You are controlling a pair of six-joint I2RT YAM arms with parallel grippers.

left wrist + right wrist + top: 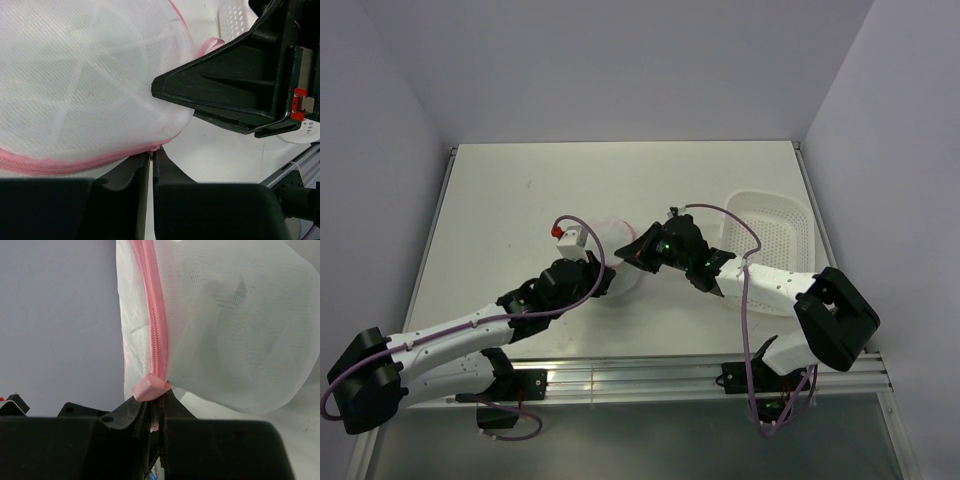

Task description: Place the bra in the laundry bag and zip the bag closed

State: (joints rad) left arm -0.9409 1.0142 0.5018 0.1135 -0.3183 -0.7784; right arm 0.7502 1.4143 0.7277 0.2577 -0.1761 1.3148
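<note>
Bra [240, 325] looked already inside the laundry bag [85, 75]: a pale mint shape showed behind the mesh. The bag was over mid-table [520, 200] between both arms, with the white basket [775, 235] at its 3 o'clock. Right gripper [151, 404] was clamped on the pink tab [149, 387] at the 6 o'clock end of the zipper [156, 315]. Left gripper [151, 157]: jaws almost together, slim gap, tips at the zipper edge; couldn't confirm a bite. Visible zipper runs looked shut. My read: insertion done, zip mostly done. Any stretch hidden by the grippers remained.
</note>
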